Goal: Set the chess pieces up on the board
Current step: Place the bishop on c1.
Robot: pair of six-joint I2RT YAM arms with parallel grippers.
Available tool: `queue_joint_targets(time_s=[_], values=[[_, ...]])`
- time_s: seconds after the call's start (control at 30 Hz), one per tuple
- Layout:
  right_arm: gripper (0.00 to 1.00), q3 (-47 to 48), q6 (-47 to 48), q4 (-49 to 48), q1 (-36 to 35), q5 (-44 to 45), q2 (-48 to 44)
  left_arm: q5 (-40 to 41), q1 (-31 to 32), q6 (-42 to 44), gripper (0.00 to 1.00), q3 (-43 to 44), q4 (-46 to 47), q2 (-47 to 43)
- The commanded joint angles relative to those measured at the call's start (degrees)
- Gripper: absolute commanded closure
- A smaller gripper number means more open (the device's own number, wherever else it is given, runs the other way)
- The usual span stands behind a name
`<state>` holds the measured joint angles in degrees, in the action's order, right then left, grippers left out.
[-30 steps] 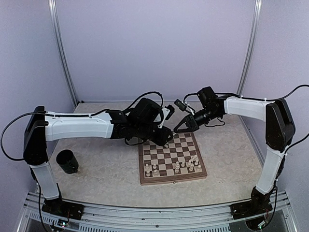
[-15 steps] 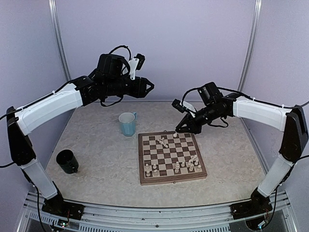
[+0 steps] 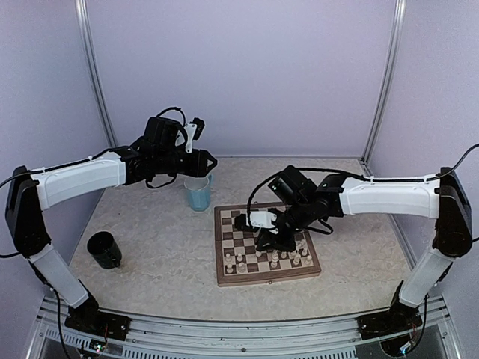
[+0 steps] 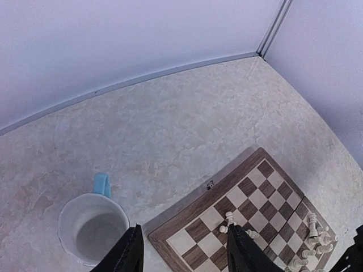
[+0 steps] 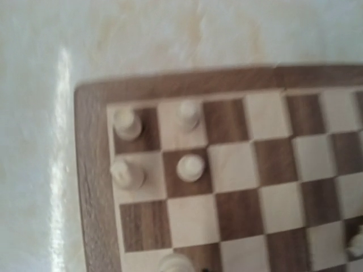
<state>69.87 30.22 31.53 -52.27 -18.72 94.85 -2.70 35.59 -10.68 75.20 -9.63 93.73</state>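
The board lay directly beneath the right gripper, with the chess pieces mostly on its near rows and 4 of them standing in the corner under that wrist's camera. The right gripper's jaws were nearly closed. The left gripper hung raised off the board's far-left corner, fingers half open and holding nothing, with a blue cup below it.

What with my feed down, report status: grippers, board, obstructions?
Left gripper open, empty, raised near blue cup. Right gripper low over board, jaws nearly closed. Chess pieces clustered at near rows, strays toward far edge. Cup off-board, nothing blocking.
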Motion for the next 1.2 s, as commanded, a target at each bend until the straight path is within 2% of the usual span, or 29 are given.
queue_joint_targets(time_s=[0.0,0.27,0.93,1.17], values=[[0.95,-2.0,1.8,-1.9,-3.1,5.7,2.5,-0.5,0.2,0.3,0.5,1.7,2.4,-2.3],[0.95,-3.4,2.2,-3.3,-6.7,9.5,4.0,-1.2,0.2,0.2,0.5,1.9,2.1,-2.6],[0.94,-0.5,1.7,-3.3,-8.3,9.5,7.4,-2.2,0.1,0.4,0.5,2.4,1.1,-2.0],[0.87,-0.3,1.6,-3.2,-8.7,9.5,8.0,-2.3,0.1,0.5,0.5,2.6,0.9,-1.7]])
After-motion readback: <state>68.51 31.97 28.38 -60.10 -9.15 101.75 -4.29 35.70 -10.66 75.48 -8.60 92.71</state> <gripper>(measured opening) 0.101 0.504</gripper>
